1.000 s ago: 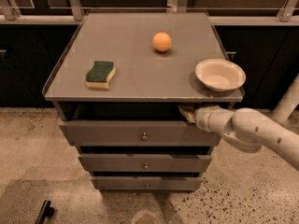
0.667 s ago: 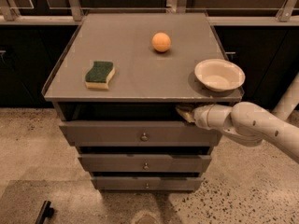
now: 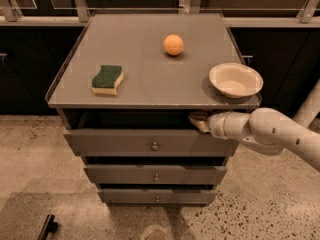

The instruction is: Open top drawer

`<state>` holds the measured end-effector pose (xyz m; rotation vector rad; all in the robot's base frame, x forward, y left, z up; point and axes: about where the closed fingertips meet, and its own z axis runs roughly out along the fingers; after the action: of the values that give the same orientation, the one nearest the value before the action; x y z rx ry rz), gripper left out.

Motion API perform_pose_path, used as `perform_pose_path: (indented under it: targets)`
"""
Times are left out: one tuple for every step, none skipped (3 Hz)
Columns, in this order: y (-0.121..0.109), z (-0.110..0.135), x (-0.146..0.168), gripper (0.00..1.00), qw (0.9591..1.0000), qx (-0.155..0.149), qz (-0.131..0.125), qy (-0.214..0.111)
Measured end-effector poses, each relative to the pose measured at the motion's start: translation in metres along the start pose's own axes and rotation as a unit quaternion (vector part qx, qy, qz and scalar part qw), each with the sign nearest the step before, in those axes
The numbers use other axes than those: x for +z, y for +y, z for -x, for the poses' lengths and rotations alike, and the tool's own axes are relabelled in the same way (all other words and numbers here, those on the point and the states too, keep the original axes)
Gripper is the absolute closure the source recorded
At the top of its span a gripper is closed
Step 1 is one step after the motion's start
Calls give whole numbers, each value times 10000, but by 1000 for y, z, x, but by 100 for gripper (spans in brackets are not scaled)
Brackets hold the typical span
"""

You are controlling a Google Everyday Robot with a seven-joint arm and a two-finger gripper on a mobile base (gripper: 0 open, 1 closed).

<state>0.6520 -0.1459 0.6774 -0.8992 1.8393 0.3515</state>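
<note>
The top drawer (image 3: 110, 143) is the widest grey-brown front, just under the cabinet's top, with a small round metal knob (image 3: 155, 146) at its centre. It stands pulled out a little, with a dark gap above its upper edge. My gripper (image 3: 198, 121) comes in from the right on a white arm and sits at the drawer's upper right corner, in the gap just under the tabletop's front edge, below the bowl.
On the cabinet top (image 3: 145, 74) lie a green-and-yellow sponge (image 3: 107, 79) at the left, an orange ball (image 3: 173, 44) at the back middle and a white bowl (image 3: 235, 80) at the right front corner. Two narrower drawer fronts (image 3: 125, 174) sit below. The floor is speckled.
The arm has hardly moved. The gripper stays at the drawer's upper right corner. The drawer's position looks the same.
</note>
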Motion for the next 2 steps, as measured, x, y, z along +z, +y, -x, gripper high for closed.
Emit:
perform_pose_path:
  targets:
    - [26,-12,-11,100,9990,149,408,135]
    - [25,-7,-13,100,9990,151,407,135]
